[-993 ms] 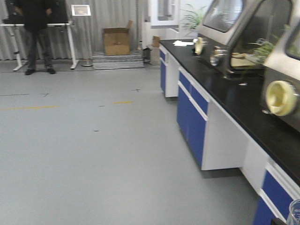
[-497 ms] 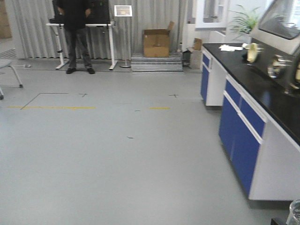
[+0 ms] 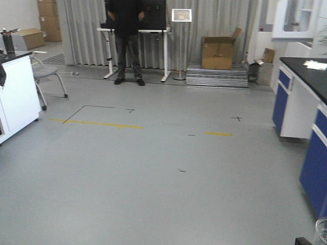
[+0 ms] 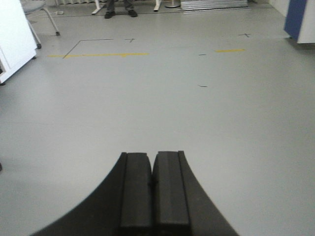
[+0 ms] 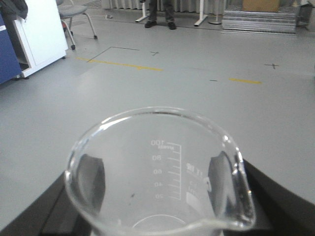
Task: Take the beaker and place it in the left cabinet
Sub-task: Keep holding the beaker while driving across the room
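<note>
The beaker point(image 5: 162, 172), clear glass with white graduation marks and a pouring lip, fills the lower right wrist view. My right gripper point(image 5: 157, 189) is shut on it, its black fingers point(image 5: 93, 179) pressing the glass wall from both sides. In the front view only the beaker's rim point(image 3: 322, 228) shows at the bottom right corner. My left gripper point(image 4: 153, 156) is shut with nothing between its pads, hanging over bare grey floor. The left cabinet is in view.
A person point(image 3: 126, 41) stands at a desk by the far curtain. A cardboard box point(image 3: 218, 52) sits on a low platform. A white unit point(image 3: 18, 97) and chair point(image 3: 47, 74) stand left; a blue-fronted lab bench point(image 3: 301, 112) runs along the right. Yellow tape point(image 3: 97, 124) marks the floor.
The front view has swung left: the lab bench slid off to the right, the person and box shifted right, and the white unit and chair came in. The beaker stays held.
</note>
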Robot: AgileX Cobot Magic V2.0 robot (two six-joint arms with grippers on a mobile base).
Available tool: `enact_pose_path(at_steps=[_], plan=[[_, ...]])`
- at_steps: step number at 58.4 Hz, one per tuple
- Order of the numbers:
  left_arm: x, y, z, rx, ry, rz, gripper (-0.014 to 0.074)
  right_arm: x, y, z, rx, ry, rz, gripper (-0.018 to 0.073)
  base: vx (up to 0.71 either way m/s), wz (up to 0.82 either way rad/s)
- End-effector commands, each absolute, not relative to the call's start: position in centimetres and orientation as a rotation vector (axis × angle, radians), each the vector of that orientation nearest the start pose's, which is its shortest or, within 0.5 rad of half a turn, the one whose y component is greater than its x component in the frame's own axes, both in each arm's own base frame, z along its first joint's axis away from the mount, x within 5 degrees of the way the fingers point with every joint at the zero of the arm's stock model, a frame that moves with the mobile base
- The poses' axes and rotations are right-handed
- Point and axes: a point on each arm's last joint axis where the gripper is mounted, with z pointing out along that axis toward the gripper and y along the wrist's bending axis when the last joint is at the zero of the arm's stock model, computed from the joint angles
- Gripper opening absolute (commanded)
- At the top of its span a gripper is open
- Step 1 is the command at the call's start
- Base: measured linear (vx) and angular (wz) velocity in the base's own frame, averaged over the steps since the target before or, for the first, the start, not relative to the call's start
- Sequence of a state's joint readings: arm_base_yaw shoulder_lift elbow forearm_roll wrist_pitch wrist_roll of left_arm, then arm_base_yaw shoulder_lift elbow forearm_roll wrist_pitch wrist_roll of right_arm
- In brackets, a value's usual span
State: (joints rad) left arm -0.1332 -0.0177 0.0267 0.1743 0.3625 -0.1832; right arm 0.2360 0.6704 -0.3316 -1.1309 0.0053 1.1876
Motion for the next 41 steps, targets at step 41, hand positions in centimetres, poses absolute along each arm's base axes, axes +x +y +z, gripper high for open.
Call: enact_pose_path(at_steps=[41], plan=[[5.34,-0.25,18.41,0.062,1.753,-0.068,0.0004,13.65,3.41,27.69,-0.184,1.772,0.218,-0.0003,0.69,0.11]])
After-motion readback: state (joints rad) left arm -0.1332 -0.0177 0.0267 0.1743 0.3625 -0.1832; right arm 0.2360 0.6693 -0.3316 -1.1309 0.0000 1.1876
